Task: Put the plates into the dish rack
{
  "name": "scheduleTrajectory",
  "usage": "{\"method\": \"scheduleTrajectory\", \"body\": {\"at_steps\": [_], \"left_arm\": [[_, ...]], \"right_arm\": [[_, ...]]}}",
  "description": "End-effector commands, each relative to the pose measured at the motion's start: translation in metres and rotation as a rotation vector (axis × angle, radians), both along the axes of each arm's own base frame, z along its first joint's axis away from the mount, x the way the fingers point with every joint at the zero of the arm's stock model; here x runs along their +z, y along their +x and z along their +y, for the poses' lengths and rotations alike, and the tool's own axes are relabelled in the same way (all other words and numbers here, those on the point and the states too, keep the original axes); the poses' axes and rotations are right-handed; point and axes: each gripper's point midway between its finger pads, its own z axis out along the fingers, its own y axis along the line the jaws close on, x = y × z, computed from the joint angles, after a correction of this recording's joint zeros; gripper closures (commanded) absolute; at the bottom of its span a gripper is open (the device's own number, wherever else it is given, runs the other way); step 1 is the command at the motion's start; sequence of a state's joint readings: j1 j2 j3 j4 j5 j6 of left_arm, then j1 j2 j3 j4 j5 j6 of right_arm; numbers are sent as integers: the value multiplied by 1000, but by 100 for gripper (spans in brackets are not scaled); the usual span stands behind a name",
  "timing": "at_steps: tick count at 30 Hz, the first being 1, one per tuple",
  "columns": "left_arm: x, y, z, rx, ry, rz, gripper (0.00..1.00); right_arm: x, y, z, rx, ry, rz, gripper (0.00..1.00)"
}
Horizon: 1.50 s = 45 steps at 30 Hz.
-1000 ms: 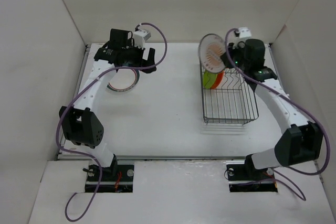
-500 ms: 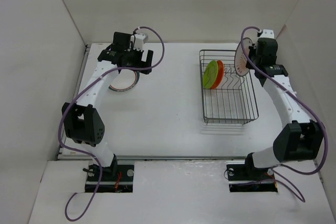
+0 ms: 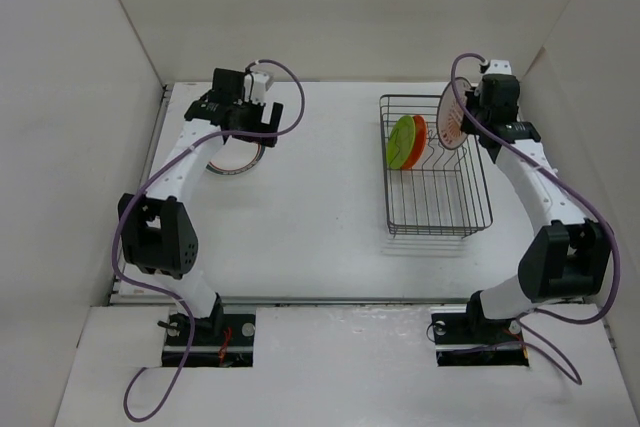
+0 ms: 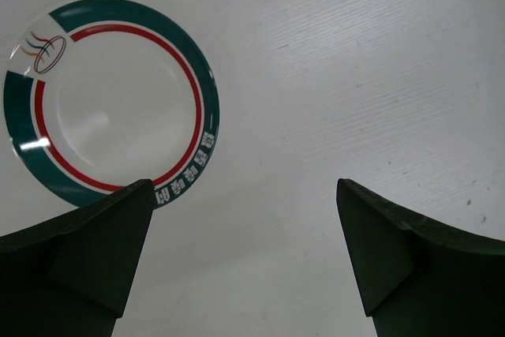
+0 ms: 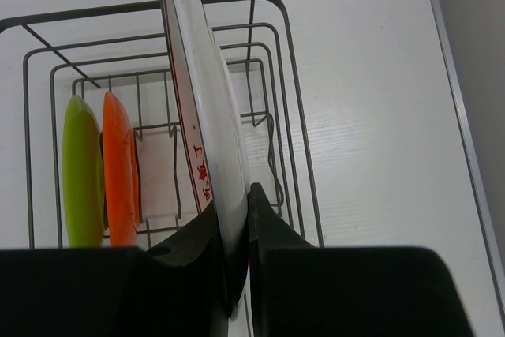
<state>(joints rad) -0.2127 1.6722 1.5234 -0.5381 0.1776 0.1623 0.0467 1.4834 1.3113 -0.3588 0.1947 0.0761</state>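
Dish rack (image 3: 440,231) is set on the table (image 3: 320,197), far right. Two upright plates (image 3: 405,142) are stood side by side in its far-left part. Held plate (image 3: 453,119) is clamped on edge by right gripper (image 5: 233,219) above the rack's far-right part. Flat plate (image 4: 110,104) is laid on the table far left, under left gripper (image 4: 245,187).

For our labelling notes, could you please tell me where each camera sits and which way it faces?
Top: above and behind the robot, looking down at the table; left arm and right arm show whole.
Left wrist: faces down at the ringed plate lying on the table; open left hand along the bottom.
Right wrist: looks along the sunburst plate pinched in the right hand, dish rack beyond.
Shared: top and right wrist both show the green plate and orange plate standing in the rack.
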Motion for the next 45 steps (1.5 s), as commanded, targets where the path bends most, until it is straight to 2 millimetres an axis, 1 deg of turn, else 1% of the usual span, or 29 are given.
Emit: {"method": "scheduleTrajectory", "body": {"at_steps": [1,6,7,9,11,14,16,17,18,20,21,22,23,24,26,27,28,30,32,34,35,36,37,40,41,42,43,44,45], "left_arm": [[22,3,26,61,11,-76,1],[27,9,60,151,10,-93,1],[27,11,73,181,11,-92,1],[28,13,86,211,11,-101,1],[21,12,105,261,9,-87,1],[20,12,130,327,4,-98,1],[16,9,141,349,-1,-96,1],[17,10,153,376,0,-105,1],[8,6,157,389,1,-82,1],[8,3,164,397,-15,-86,1],[8,2,174,421,-14,-86,1],[3,-1,177,426,-20,-74,1],[-1,-1,180,430,-26,-73,1],[0,-3,186,436,-25,-74,1],[-9,-8,188,418,-37,-54,1],[-6,-5,190,413,-54,-73,1],[-15,-8,191,405,-57,-59,1],[-18,-8,188,366,-91,-68,1],[-24,-10,191,354,-117,-54,1],[-36,-10,192,350,-141,-31,1],[-39,-13,197,358,-153,-24,1],[-42,-11,199,357,-168,-25,1],[-48,-12,201,364,-189,-15,1],[-52,-5,202,334,-228,-9,1],[-64,-6,193,305,-279,40,1],[-63,0,192,278,-285,31,1],[-66,3,190,265,-302,37,1],[-78,4,185,245,-343,73,1],[-82,8,184,232,-349,78,1]], "right_arm": [[18,12,3,-13,4,-81,100],[5,13,11,6,2,-52,100],[5,13,11,6,2,-51,100],[2,13,12,-5,-10,-43,96],[-4,13,15,-4,-18,-26,95],[-13,15,17,-9,-30,-5,94],[-21,17,17,-9,-32,13,92],[-20,16,15,-17,-37,13,92],[-20,16,15,-17,-37,13,91],[-22,18,20,-13,-29,18,75],[-22,18,20,-13,-29,18,75],[-22,18,20,-13,-29,18,68],[-17,16,20,-13,-27,8,53],[-17,16,18,-22,-33,7,47],[1,14,20,-23,-33,-33,34],[9,12,18,-31,-36,-44,34],[14,11,16,-44,-41,-55,33],[34,4,12,-61,-44,-91,32],[46,-4,9,-83,-57,-111,27],[69,-14,9,-82,-59,-164,15],[77,-19,11,-83,-60,-185,14],[86,-21,16,-72,-53,-212,3],[100,-29,16,-62,-49,-250,2],[122,-40,39,72,-1,-340,0],[127,-43,47,125,12,-364,0],[131,-48,69,255,44,-391,0],[131,-49,79,317,55,-434,0],[143,-60,88,372,71,-485,0],[146,-66,103,466,97,-508,0]]}}
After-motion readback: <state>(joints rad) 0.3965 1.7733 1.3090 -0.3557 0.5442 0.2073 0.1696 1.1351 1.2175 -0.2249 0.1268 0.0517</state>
